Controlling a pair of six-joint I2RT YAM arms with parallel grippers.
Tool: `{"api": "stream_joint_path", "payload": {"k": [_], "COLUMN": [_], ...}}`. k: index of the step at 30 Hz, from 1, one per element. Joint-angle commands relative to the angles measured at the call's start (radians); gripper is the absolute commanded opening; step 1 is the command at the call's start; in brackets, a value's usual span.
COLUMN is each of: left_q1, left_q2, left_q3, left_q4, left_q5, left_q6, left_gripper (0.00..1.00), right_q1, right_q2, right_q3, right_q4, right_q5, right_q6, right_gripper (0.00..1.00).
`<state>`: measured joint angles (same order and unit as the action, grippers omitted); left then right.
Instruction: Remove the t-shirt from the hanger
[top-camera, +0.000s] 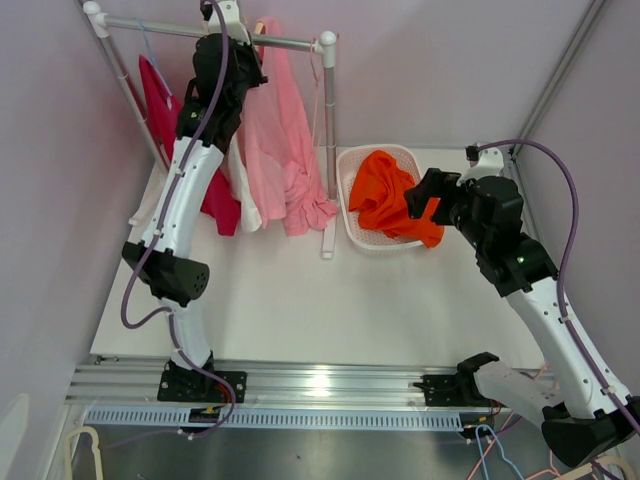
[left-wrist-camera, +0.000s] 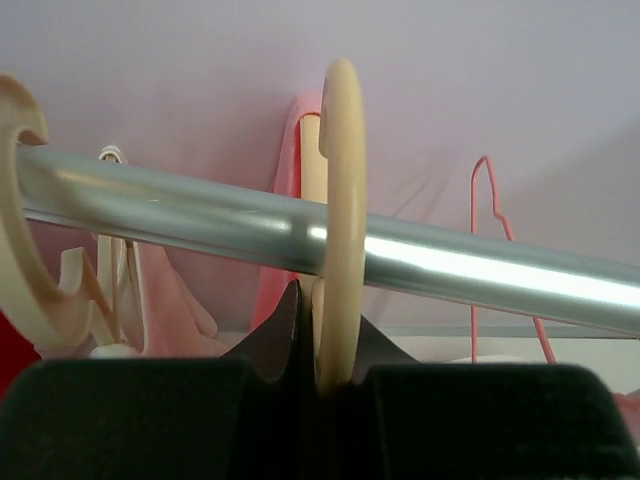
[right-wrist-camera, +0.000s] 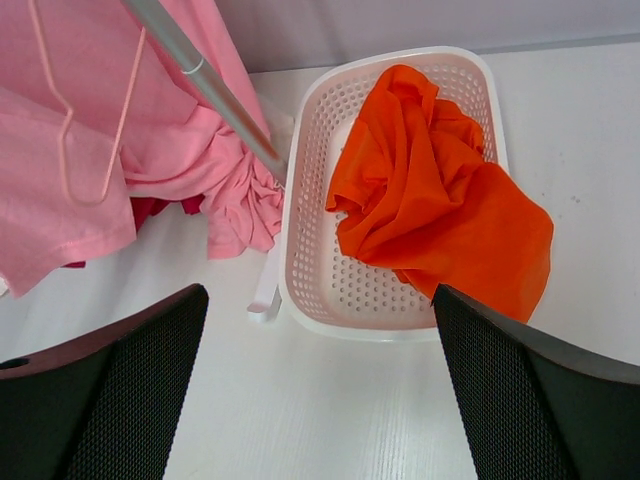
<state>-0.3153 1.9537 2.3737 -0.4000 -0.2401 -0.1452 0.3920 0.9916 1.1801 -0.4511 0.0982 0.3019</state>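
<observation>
Overhead wide — wrists close on rail (left-wrist-camera: 480, 270), basket (right-wrist-camera: 350, 325).

White table (top-camera: 290, 300) with perforated basket (top-camera: 346, 200) just beside clothes rack (top-camera: 328, 120)

The cream plastic hanger hook (left-wrist-camera: 342, 200) was hidden at its lower end between the left end effector's (left-wrist-camera: 325, 385) pads; left of it, another cream hook (left-wrist-camera: 25, 290) was cropped.

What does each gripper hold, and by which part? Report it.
Left gripper pinches the cream hanger by its hook, just under the rail. Right gripper holds nothing.
</observation>
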Motion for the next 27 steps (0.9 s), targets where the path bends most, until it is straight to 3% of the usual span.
{"api": "stream_joint_path", "payload": {"k": [1,3,5,6,10,13,19,23,27], "left_q1": [0.002,0.001,-0.001,-0.002,-0.021,-0.022,-0.036,-0.126,-0.229], "left_q2": [-0.114,-0.151,-0.215,-0.248,-0.442,-0.483,-0.464,-0.544,-0.630], "left_q3": [0.065,0.030,-0.017,-0.113,-0.352,-0.306,-0.199,-0.266,-0.382], "left_q4": [0.037,-0.008,-0.052,-0.053,0.102,0.066,-0.233,-0.336,-0.408], "left_q5": [-0.004,-0.027,-0.042,-0.051,-0.012,-0.007,-0.027,-0.242,-0.318], "left_q6": [0.000,-0.040,-0.092,-0.103,-0.082,-0.103,-0.215,-0.283,-0.367], "left_gripper": [0.01,0.01,0.01,0.01,0.01,0.01,0.00,0.01,0.01], "right_q1": [-0.004,-0.002,0.014,0.025,0.148,0.260,0.442,0.597,0.731], "right_q2": [-0.011,-0.013,-0.019,-0.024,-0.057,-0.035,0.027,0.074,0.166], "right_q3": [0.018,0.006,-0.022,-0.034,-0.103,-0.085,-0.057,-0.077,-0.083], "right_q4": [0.012,0.046,0.109,0.133,0.268,0.255,0.302,0.419,0.604], "right_q5": [-0.046,-0.093,-0.239,-0.274,-0.353,-0.339,-0.367,-0.373,-0.293], "right_q6": [-0.004,-0.010,-0.032,-0.037,-0.099,-0.145,-0.202,-0.290,-0.297], "right_gripper": [0.99,0.99,0.99,0.99,0.99,0.99,0.99,0.99,1.00]}}
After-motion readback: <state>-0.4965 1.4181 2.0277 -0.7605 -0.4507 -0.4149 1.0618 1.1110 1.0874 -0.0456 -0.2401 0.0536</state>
